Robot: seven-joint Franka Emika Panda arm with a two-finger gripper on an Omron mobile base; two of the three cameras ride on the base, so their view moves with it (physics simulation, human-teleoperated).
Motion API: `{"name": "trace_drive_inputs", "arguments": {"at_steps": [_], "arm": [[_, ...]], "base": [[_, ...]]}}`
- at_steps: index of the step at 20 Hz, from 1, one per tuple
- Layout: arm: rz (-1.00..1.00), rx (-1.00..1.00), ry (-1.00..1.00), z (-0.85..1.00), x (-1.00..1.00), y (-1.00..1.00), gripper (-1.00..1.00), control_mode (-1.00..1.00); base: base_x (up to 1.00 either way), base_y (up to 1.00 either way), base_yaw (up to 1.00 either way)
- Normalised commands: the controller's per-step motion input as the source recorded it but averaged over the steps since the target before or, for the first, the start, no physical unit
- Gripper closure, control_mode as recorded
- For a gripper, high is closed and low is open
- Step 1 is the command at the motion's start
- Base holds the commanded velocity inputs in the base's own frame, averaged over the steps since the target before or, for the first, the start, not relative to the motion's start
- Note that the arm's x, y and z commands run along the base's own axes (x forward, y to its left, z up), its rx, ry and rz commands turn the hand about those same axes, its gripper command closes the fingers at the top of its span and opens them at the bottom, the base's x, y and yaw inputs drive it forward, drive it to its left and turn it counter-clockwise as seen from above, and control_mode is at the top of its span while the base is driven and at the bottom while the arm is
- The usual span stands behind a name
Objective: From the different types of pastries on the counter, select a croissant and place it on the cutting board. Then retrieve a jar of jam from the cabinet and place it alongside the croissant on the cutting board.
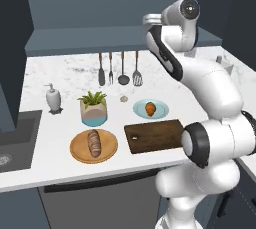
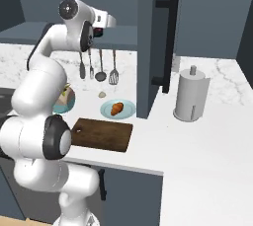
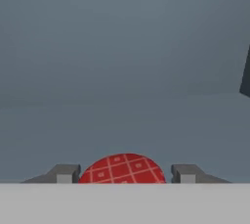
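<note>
While the croissant (image 1: 150, 108) lies on the blue plate (image 1: 161, 111) on the desk (image 1: 60, 78), just behind the bare cutting board (image 1: 155, 136), the arm reaches up to the cabinet (image 1: 90, 39) shelf. Its tool (image 3: 124, 174) is clenched on the jar of jam (image 3: 122, 169) — the red checked top sits between the fingertips (image 3: 65, 173). By my reading the croissant step isn't done, and the jar has yet to come down to the board.
</note>
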Motion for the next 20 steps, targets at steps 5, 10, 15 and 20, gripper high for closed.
{"name": "trace_drive_inputs", "arguments": {"at_steps": [5, 10, 15, 20], "arm": [[0.00, 0.00, -0.04, 0.27, -1.00, 0.02, 1.00, -1.00], [-0.03, 0.00, 0.00, 0.11, -1.00, 0.09, 1.00, -1.00], [-0.03, 0.00, 0.00, -0.84, -1.00, 0.07, 1.00, -1.00], [-0.04, 0.00, -0.02, -1.00, -1.00, 0.06, 1.00, -1.00]], "base": [[0.00, 0.00, 0.00], [0.00, 0.00, 0.00], [0.00, 0.00, 0.00], [0.00, 0.00, 0.00]]}}
